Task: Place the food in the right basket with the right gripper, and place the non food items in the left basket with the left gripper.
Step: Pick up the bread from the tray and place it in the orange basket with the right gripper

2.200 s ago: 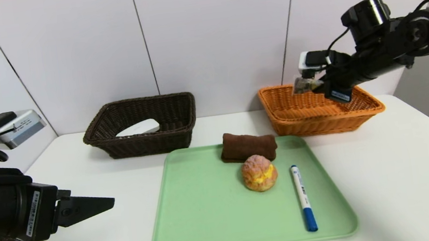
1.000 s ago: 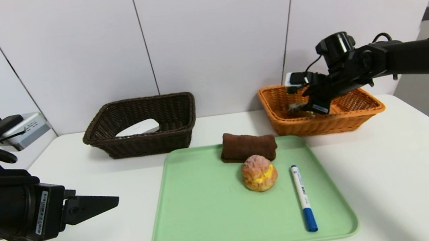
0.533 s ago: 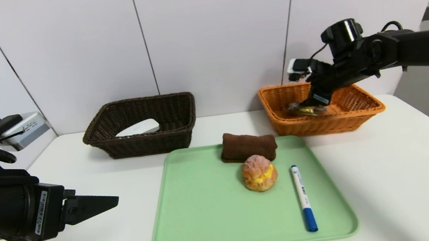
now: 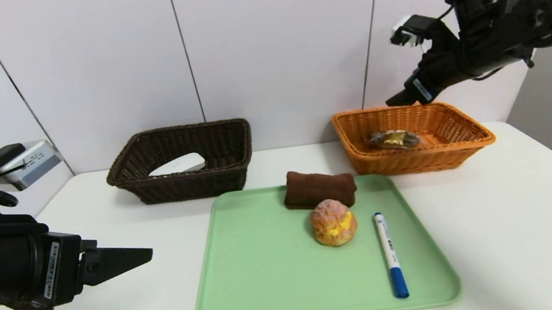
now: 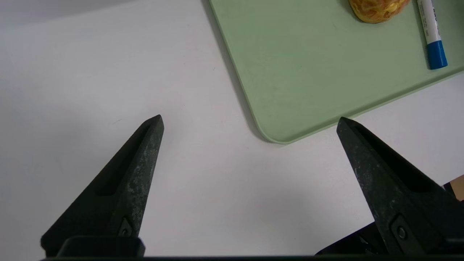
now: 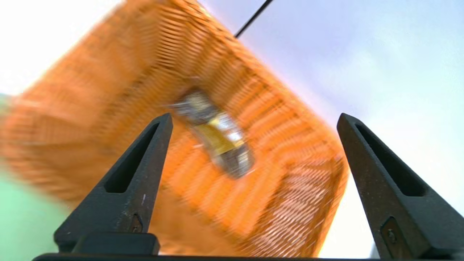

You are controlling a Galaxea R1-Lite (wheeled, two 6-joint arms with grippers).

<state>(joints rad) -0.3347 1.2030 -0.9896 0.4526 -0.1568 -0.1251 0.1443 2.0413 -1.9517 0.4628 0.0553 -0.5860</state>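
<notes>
1 chocolate pack in orange basket, below open-fingered right end effector

White table bears green tray, brown basket, orange basket.

From the head we look forward and down over the tray. Our left wrist camera looks down close on the tray's near corner; our right wrist camera peers into the orange basket beyond the tray.

A robot test lab, plainly: bare white bench, blank panelled wall (nothing homely anywhere).
</notes>
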